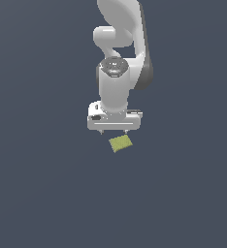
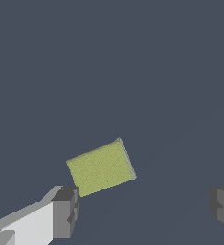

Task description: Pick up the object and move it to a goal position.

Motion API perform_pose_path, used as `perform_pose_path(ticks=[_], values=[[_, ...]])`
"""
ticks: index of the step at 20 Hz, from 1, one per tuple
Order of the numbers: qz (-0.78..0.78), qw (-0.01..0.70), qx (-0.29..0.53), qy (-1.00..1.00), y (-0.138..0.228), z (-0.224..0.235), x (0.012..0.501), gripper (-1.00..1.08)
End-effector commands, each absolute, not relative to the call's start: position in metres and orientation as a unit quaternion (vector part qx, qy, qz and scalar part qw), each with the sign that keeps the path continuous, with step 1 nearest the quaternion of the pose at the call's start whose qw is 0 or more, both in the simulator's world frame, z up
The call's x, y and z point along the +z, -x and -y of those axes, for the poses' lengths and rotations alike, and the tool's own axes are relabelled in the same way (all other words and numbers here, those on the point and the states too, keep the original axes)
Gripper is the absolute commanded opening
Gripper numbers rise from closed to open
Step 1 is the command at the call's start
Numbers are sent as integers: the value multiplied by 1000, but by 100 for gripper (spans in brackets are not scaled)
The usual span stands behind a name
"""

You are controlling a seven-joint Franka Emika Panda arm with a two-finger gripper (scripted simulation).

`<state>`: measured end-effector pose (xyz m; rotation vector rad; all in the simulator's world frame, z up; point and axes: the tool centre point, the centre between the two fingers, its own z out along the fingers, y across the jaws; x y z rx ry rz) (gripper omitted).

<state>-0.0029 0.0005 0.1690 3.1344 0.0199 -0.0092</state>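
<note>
One small yellow-green block (image 2: 101,167) lies flat on the dark floor (image 1: 47,193). My pincer (image 2: 145,210) hangs above it, fingers (image 2: 66,210) wide apart, not touching it.

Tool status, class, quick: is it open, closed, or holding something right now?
Tool: open, holding nothing; its fingers are spread wide and the yellow-green block lies apart from them, not between.

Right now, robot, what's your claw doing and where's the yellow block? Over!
Gripper open, holding nothing. Yellow-green block lies flat, turned askew, not between the fingers. Nothing seen in the way. Over.
</note>
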Motion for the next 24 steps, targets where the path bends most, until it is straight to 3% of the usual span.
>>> perform_pose_path(ticks=[1, 24], values=[[-6, 4, -3, -1000, 3, 0, 169, 100], [41, 11, -22, -999, 15, 5, 152, 100]])
